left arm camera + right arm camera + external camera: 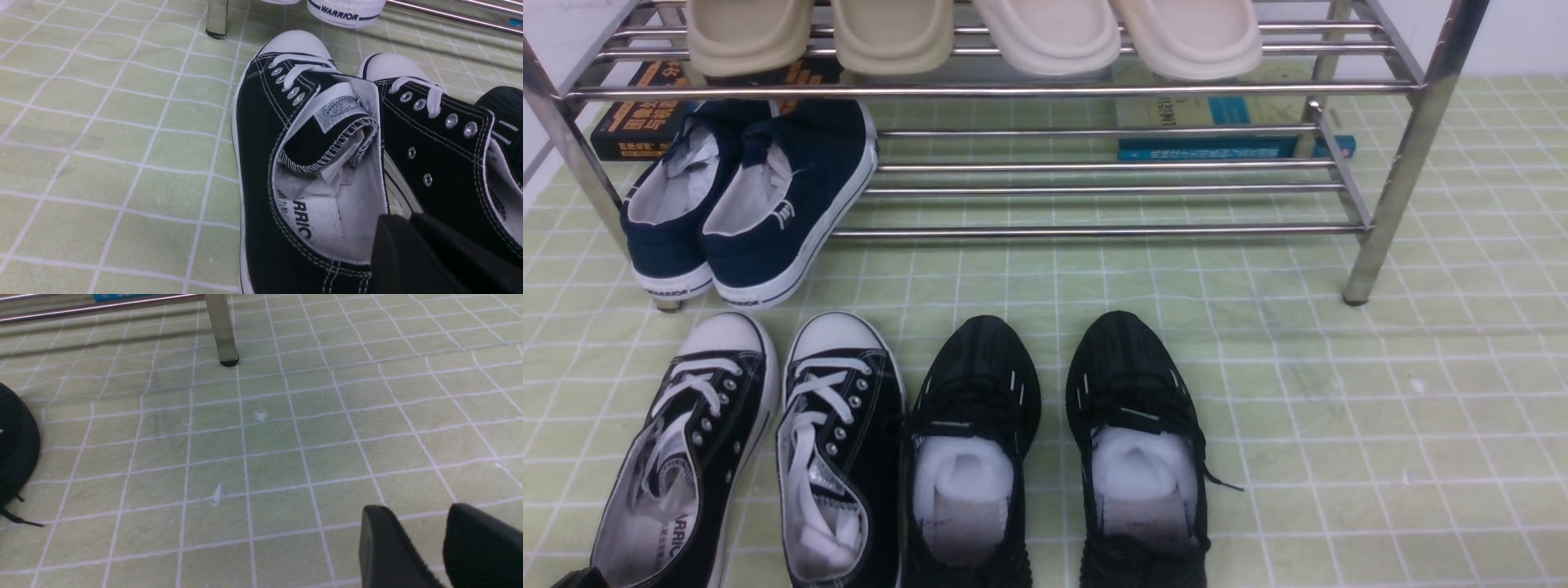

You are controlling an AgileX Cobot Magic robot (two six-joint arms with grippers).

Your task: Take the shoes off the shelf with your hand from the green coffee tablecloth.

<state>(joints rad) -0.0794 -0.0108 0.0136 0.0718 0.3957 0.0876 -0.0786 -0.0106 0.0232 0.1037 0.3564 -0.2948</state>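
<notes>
I saw the black canvas sneakers (760, 449) on the green checked tablecloth (1339, 408), before the chrome shoe rack (1413, 139). My left gripper (412, 245) sat at the left sneaker's heel, grip unclear. My right gripper (425, 539) hovered slightly parted, empty.

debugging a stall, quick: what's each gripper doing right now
Left gripper: at the heel of a black canvas sneaker; shut.
Right gripper: open, holding nothing.
</notes>
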